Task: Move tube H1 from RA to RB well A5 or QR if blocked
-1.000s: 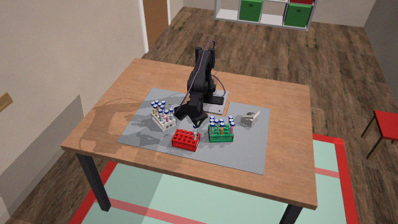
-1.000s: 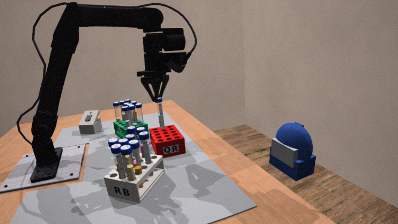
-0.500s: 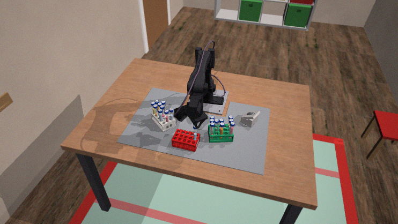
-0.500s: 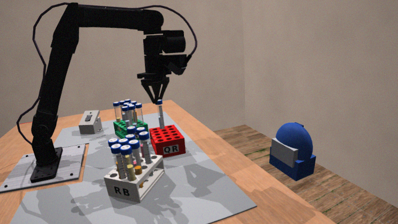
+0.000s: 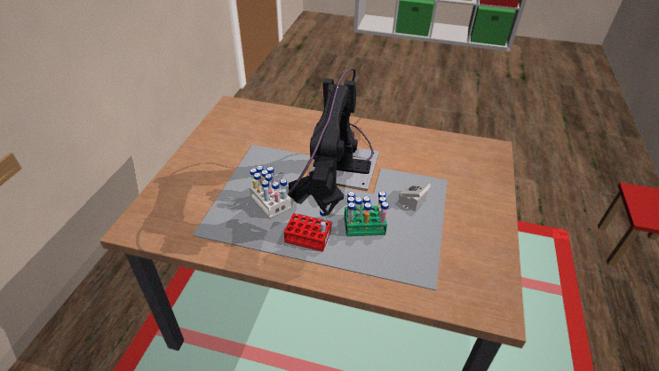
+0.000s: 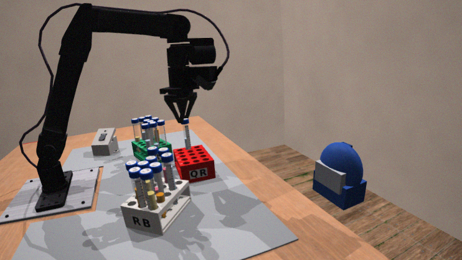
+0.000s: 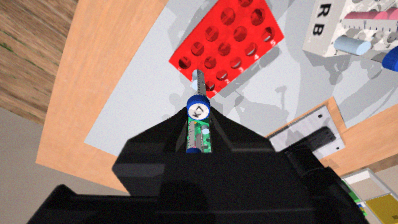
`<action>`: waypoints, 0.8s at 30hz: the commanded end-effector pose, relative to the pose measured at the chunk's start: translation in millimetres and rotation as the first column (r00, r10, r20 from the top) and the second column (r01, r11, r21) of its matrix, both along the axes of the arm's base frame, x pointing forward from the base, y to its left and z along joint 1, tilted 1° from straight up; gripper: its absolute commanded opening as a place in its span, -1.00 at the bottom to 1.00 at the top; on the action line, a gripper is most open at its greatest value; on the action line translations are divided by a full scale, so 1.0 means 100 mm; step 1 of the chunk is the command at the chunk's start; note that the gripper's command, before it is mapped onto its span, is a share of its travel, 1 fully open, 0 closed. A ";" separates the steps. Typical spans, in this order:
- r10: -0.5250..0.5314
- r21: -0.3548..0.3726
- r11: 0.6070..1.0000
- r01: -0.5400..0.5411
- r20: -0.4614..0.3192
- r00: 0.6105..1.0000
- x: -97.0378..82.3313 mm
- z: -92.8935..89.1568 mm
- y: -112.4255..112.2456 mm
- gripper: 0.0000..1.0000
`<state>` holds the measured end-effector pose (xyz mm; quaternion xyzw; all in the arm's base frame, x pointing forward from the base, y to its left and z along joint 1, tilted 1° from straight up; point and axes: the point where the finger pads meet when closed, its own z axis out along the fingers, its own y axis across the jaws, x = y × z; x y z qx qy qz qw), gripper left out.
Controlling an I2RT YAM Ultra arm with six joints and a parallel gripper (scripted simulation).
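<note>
My gripper [image 6: 183,116] [image 5: 322,210] [image 7: 198,111] is shut on a blue-capped tube [image 6: 186,135] [image 5: 322,224] [image 7: 198,80], gripping it by the cap and holding it upright. The tube hangs over the red rack QR [image 6: 207,161] [image 5: 302,240] [image 7: 216,24]. Its lower end meets the rack's top at a well on the edge nearest the green rack. I cannot tell how deep it sits. The white rack RB [image 6: 142,222] [image 5: 275,209] [image 7: 325,25] holds several tubes. The green rack RA [image 6: 138,147] [image 5: 366,231] also holds several tubes.
A grey box with the DONE button [image 5: 413,198] [image 6: 104,145] stands on the grey bench mat [image 5: 405,257] [image 6: 226,219] beyond the green rack. The arm's base plate [image 6: 19,206] lies at the mat's back edge.
</note>
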<state>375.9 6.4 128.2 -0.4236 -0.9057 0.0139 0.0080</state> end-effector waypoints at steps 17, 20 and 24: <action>-0.003 -0.004 1.000 0.003 0.048 0.999 0.04 0.01 -0.05 -1.00; -0.004 -0.004 1.000 0.004 0.055 0.999 0.05 0.02 -0.05 -1.00; -0.005 -0.004 1.000 0.005 0.062 0.998 0.07 0.03 -0.05 -1.00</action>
